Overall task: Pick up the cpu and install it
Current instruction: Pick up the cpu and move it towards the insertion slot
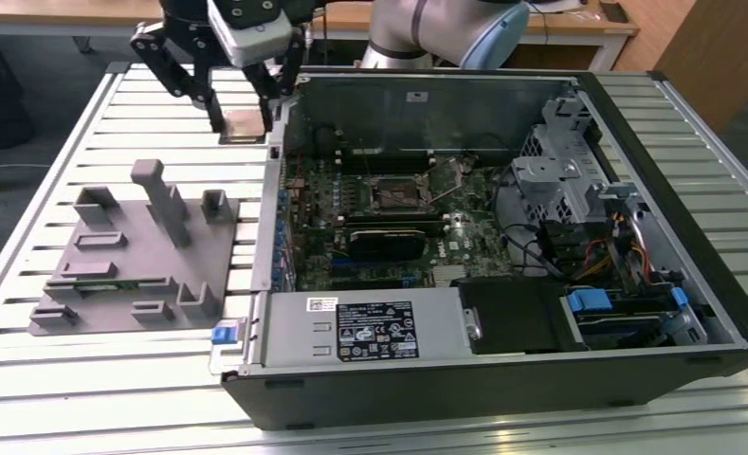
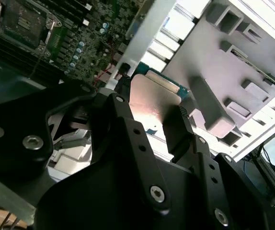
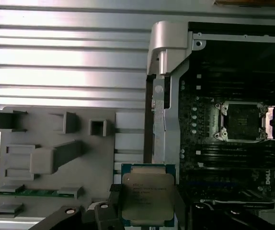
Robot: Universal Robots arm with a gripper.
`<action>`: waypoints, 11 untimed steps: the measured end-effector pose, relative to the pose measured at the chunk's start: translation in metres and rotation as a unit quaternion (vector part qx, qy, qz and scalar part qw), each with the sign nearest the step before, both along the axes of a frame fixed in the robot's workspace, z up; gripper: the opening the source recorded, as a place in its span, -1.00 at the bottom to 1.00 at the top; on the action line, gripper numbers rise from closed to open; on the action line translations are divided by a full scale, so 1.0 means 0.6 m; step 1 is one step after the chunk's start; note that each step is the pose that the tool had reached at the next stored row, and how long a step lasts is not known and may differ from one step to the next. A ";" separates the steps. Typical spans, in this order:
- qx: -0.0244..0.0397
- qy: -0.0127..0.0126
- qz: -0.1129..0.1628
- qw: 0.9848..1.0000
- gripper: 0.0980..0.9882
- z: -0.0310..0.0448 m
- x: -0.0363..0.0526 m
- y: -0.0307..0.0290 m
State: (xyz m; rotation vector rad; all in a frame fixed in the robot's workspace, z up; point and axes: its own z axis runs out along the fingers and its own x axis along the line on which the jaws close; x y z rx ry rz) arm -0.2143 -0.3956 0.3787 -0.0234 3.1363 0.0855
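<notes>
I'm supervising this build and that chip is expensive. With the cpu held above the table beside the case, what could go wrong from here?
1. The end effector grips the cpu only by two opposite edges, so it could slip or tilt.
2. The case's metal wall stands between the chip and the socket; a low path might clip it.
3. A tilted or rotated chip may not seat in the socket.
</notes>
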 end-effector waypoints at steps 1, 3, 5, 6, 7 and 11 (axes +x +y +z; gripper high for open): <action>0.000 0.000 0.000 1.000 -0.04 0.000 0.008 0.0010; 0.000 0.000 0.000 1.000 -0.04 -0.001 0.022 0.0030; 0.000 0.000 0.000 1.000 -0.04 -0.002 0.038 0.0042; 0.000 0.000 0.000 1.000 -0.04 -0.003 0.046 0.0048; 0.000 0.001 0.000 1.000 -0.04 -0.003 0.053 0.0052; 0.000 0.001 0.000 1.000 -0.04 -0.005 0.083 0.0079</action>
